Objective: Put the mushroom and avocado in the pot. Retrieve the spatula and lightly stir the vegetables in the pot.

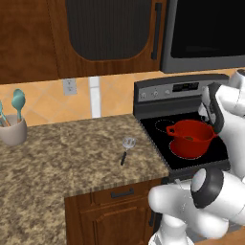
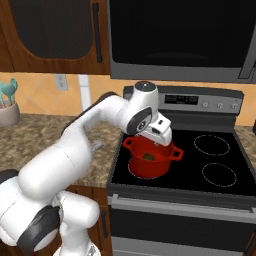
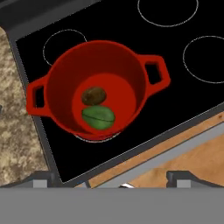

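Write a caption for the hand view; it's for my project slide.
Looking down into the red pot on the stove: mushroom and avocado lie touching on its bottom.

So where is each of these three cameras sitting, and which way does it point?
Left base view: behind the arm on its left, facing forward and down over the counter, spatula and pot; the white arm rises at lower right.
Right base view: behind on the right, facing the stove and pot; the arm rises from lower left, over the pot.
Hand view: on the hand, looking down into the pot at the mushroom and avocado; finger tips at the bottom.
All three share the pot and stove.
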